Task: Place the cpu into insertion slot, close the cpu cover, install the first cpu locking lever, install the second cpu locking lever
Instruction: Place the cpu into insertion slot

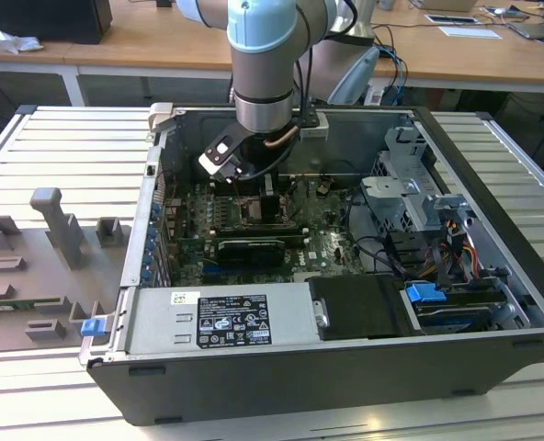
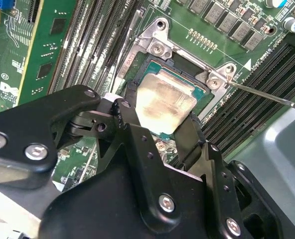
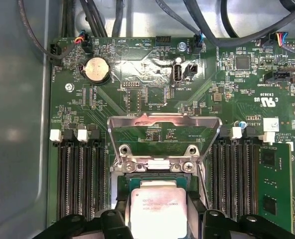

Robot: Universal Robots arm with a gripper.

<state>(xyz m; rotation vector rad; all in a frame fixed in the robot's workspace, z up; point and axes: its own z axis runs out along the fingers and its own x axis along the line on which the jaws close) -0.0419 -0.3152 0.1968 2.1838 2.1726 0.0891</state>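
Observation:
The cpu [image 2: 165, 99], a flat square chip with a pale metal top, lies level in or just over the insertion slot [image 2: 160, 67]. My gripper [image 2: 162, 105] is shut on it, with one black finger [image 2: 130, 102] against each of two opposite edges. In the first wrist view the cpu [image 3: 157, 209] sits between the fingers [image 3: 121, 213] at the slot [image 3: 137, 181]. The cpu cover [image 3: 162, 122] stands swung up and open behind the slot. A thin wire locking lever [image 2: 267, 95] sticks out beside the slot. In the exterior view the gripper [image 1: 254, 188] reaches down onto the slot [image 1: 256, 209] inside the open computer case.
Long black memory slots [image 3: 80, 184] flank the slot on both sides. Case walls [image 1: 153, 211], a power supply [image 1: 221, 317], a drive cage [image 1: 410, 197] and loose cables [image 1: 382, 253] surround the board. A grey fixture [image 1: 56, 225] lies on the table at the exterior view's left.

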